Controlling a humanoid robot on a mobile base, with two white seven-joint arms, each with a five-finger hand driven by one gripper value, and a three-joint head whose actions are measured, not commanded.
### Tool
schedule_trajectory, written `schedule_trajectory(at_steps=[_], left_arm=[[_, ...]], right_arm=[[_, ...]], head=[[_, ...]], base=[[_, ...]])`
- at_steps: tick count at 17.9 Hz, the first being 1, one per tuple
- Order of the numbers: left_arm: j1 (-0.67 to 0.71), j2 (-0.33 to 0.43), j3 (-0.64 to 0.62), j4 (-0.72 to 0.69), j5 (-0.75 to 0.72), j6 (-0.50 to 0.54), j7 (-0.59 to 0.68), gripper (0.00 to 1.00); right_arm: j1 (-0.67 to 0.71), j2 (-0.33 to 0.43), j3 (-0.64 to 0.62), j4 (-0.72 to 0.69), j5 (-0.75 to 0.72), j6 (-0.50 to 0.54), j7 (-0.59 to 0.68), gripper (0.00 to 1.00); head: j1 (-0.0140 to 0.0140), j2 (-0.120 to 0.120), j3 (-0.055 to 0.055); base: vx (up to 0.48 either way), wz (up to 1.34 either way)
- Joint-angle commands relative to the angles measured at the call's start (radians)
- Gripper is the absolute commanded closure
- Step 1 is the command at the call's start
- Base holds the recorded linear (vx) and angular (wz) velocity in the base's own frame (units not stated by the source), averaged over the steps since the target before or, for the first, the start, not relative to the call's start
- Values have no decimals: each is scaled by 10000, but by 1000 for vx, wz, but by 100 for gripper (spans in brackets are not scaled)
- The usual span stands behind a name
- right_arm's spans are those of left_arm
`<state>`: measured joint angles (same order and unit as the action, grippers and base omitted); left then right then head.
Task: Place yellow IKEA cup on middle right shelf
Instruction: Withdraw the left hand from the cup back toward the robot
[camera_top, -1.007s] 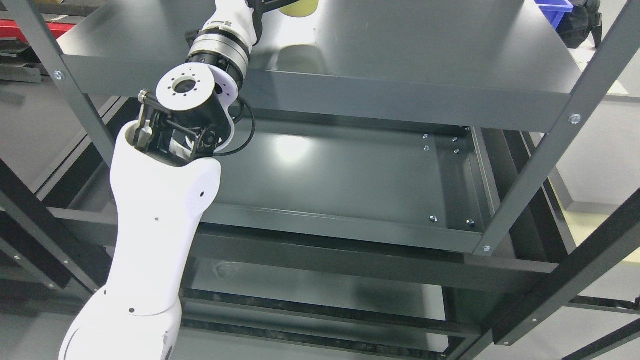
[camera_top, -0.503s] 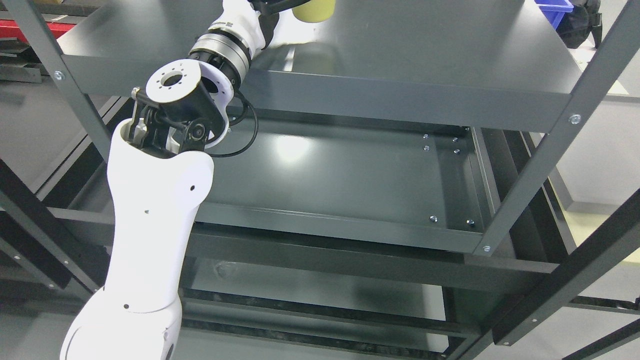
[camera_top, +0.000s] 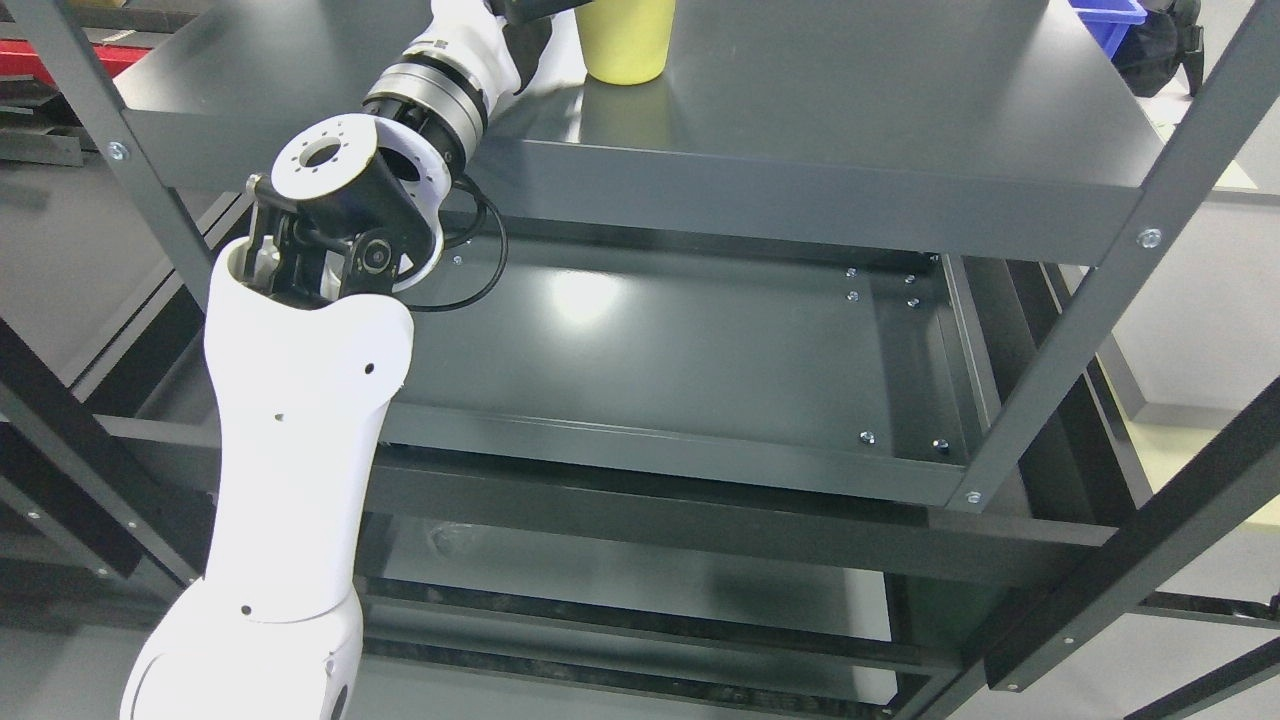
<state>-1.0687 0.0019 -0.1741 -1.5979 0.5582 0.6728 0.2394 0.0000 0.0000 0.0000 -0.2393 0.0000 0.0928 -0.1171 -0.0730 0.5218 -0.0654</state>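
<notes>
Now the yellow cup (camera_top: 624, 42) stands upright on the middle shelf (camera_top: 850, 110) near the picture's upper edge, just right of the left hand (camera_top: 528, 12), whose fingers run out of frame, so I cannot tell its grip, with a lower shelf (camera_top: 700, 350) below.

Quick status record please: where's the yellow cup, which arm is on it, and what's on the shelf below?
cup: yellow cup, upright, top cut off by the frame
cup location: middle shelf, left of middle
arm: left arm reaching up to the cup
left robot hand: at the top edge, grip not visible
shelf below: bare
right arm: not in view
</notes>
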Motion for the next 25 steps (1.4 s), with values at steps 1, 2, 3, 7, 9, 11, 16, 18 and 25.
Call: schedule_trajectory(at_steps=[1, 2, 3, 7, 9, 11, 16, 18, 25], left_arm=[[-35, 156, 483, -770, 94, -9, -812, 1], [-35, 156, 529, -894, 94, -24, -951, 1], [-66, 156, 560, -1017, 79, -24, -998, 1], [-296, 156, 728, -1493, -13, -24, -1182, 2], [-449, 156, 897, -1616, -75, -39, -1228, 2], [-556, 156, 913, -1708, -75, -24, -1396, 3], [-833, 156, 944, -1770, -60, -85, -2484, 4], [-848, 156, 898, -1770, 1, -24, -2959, 6], [-435, 156, -359, -1724, 1716, 1587, -4864, 6]], right_arm=[[138, -175, 169, 0, -245, 8, 5, 1], [138, -175, 169, 0, -245, 8, 5, 1], [138, -175, 169, 0, -245, 8, 5, 1], [138, -175, 169, 0, -245, 8, 5, 1], [138, -175, 169, 0, -245, 8, 5, 1], [138, -175, 169, 0, -245, 8, 5, 1], [138, -175, 169, 0, -245, 8, 5, 1], [138, -175, 169, -15, -245, 8, 5, 1], [138, -175, 169, 0, -245, 8, 5, 1]], head=[[0, 0, 0], [0, 0, 0], [0, 0, 0], [0, 0, 0], [0, 0, 0], [0, 0, 0], [0, 0, 0], [0, 0, 0], [0, 0, 0]], base=[[0, 0], [0, 0], [0, 0], [0, 0], [0, 0], [0, 0], [0, 0], [0, 0], [0, 0]])
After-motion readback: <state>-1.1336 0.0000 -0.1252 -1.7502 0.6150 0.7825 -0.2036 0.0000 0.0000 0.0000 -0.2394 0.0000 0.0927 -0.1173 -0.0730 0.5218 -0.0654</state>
